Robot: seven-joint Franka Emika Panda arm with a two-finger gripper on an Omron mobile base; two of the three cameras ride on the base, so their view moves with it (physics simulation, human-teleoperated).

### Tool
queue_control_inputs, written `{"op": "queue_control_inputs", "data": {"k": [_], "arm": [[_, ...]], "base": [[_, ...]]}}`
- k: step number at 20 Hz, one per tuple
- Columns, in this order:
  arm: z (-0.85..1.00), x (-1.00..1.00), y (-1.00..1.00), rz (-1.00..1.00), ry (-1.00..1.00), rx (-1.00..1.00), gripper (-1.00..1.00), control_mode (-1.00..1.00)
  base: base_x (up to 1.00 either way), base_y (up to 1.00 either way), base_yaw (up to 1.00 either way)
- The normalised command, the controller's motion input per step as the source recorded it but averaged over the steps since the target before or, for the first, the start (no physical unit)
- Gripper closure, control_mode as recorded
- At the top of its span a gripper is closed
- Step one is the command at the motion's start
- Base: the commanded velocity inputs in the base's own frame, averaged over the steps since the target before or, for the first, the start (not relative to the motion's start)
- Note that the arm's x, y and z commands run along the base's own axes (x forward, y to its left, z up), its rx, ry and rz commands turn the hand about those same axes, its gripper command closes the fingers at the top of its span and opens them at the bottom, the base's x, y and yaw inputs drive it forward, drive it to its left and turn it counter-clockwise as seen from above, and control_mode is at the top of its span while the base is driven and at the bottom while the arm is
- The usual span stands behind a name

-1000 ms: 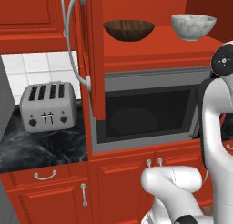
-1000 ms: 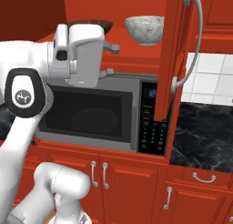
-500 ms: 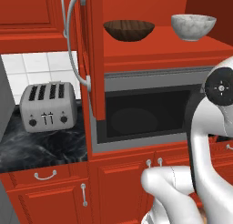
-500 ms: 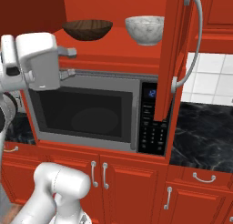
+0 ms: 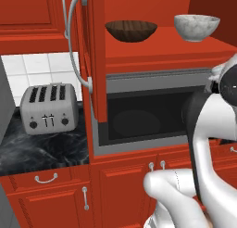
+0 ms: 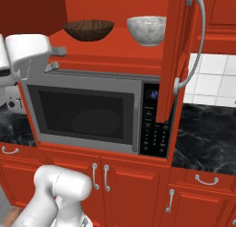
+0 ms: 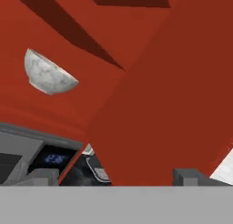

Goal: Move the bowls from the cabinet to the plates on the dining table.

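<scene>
Left base view: from behind-left, facing cabinet [image 5: 152, 51] and microwave [image 5: 152, 116]. Right base view: from behind-right, same cabinet [image 6: 115, 46], microwave [image 6: 92, 110]. Hand view: tilted, close under white bowl [image 7: 48, 75] and cabinet door [image 7: 173, 95]

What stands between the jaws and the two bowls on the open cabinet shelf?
Nothing visible blocks them. The wooden bowl and marbled bowl sit apart on the shelf above the microwave, the cabinet door swung aside. The open gripper hangs out in front of the cabinet.
</scene>
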Motion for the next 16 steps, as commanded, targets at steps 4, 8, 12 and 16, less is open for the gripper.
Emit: {"op": "queue_control_inputs", "data": {"k": [4, 8, 12, 16], "arm": [[0.00, 0.00, 0.28, 0.21, 0.00, 0.26, -1.00, -1.00], [0.00, 0.00, 0.30, 0.20, 0.00, 0.24, -1.00, -1.00], [0.00, 0.00, 0.23, 0.19, 0.00, 0.25, -1.00, -1.00], [-0.05, 0.07, 0.15, 0.17, 0.07, 0.19, -1.00, -1.00]], "base": [[0.00, 0.00, 0.00], [0.00, 0.00, 0.00], [0.00, 0.00, 0.00], [0.00, 0.00, 0.00]]}}
